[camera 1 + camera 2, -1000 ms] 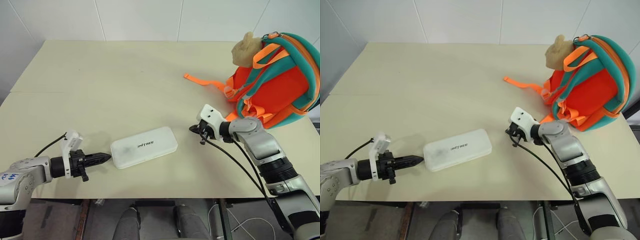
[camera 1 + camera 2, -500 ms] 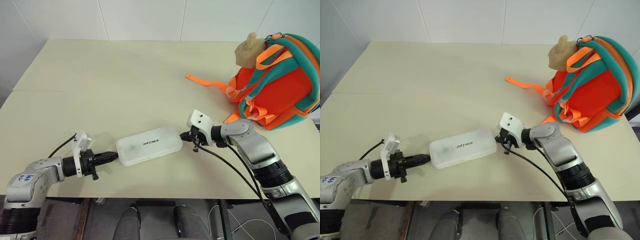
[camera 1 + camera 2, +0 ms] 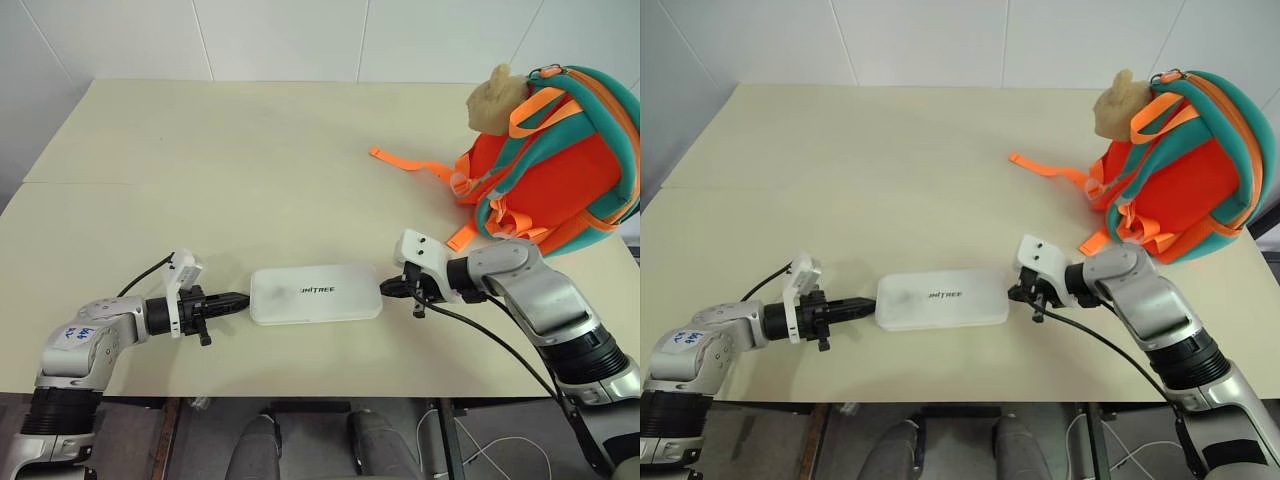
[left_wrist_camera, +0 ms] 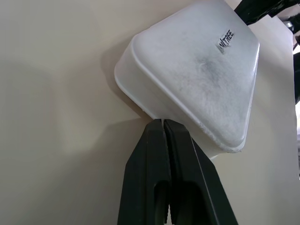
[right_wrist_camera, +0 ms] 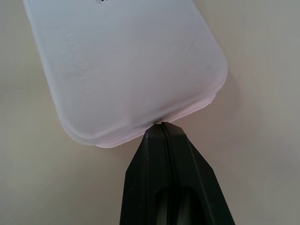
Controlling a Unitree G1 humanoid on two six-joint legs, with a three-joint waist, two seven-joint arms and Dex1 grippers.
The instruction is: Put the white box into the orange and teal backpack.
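The white box (image 3: pixel 314 293) lies flat on the table near its front edge, dark lettering on top. My left gripper (image 3: pixel 243 298) is shut, its tip pressed against the box's left end (image 4: pixel 161 123). On the opposite side my right gripper (image 3: pixel 384 288) is shut too, its tip against the box's right end (image 5: pixel 161 125). The box sits squeezed between the two tips. The orange and teal backpack (image 3: pixel 545 160) stands at the table's far right, a beige plush head (image 3: pixel 492 100) on top and an orange strap (image 3: pixel 408 163) trailing left.
The beige table (image 3: pixel 220 170) stretches wide and bare behind the box, with a seam running across its left part. The front edge runs just below both arms. A white wall rises behind the table.
Both grippers closed in on the box from either side. The box shifted right and turned from tilted to square with the table edge. The left arm moved right; the right arm drew back.
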